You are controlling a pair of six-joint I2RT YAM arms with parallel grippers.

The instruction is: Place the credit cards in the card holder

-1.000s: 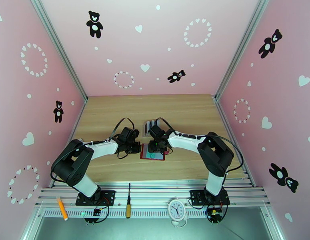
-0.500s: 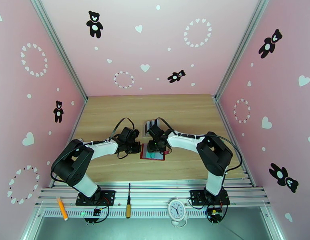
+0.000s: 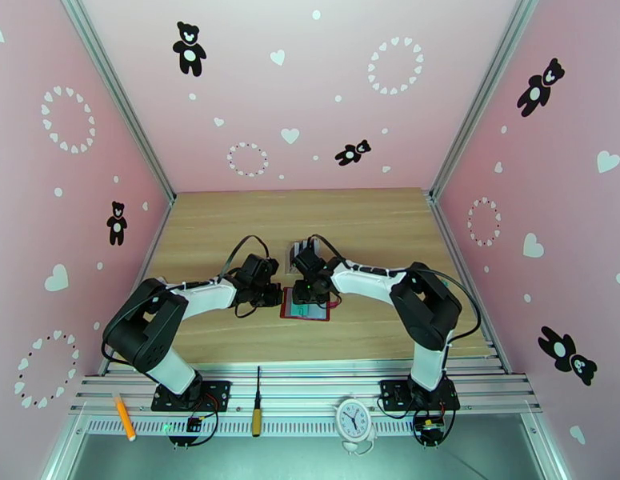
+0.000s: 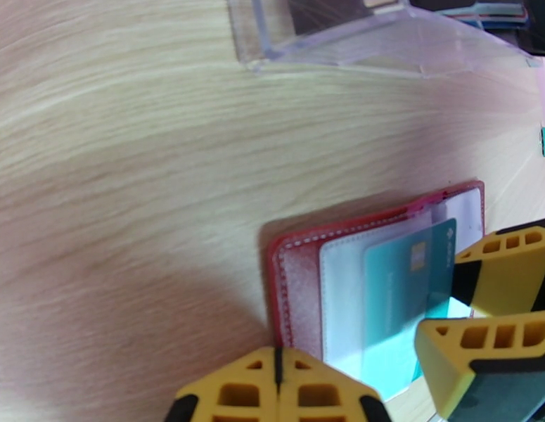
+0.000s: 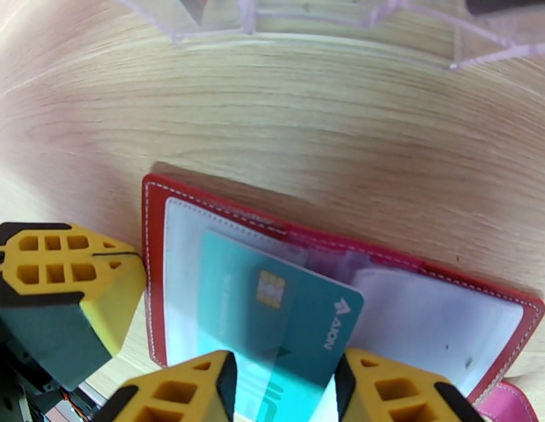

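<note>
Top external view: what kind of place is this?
Probably a robot data-collection cell, not a home: pink walls with bear and heart decals, aluminium frame, left arm and right arm bolted by a wooden table.

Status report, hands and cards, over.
Left hand shut at edge of card holder. Right hand astride teal card, grip open. Card partly in pocket. Nothing in the way.

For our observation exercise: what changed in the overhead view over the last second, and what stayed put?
The right tool, open above the teal card, shifted slightly left over the card holder. The left tool and the card holder stayed put.
</note>
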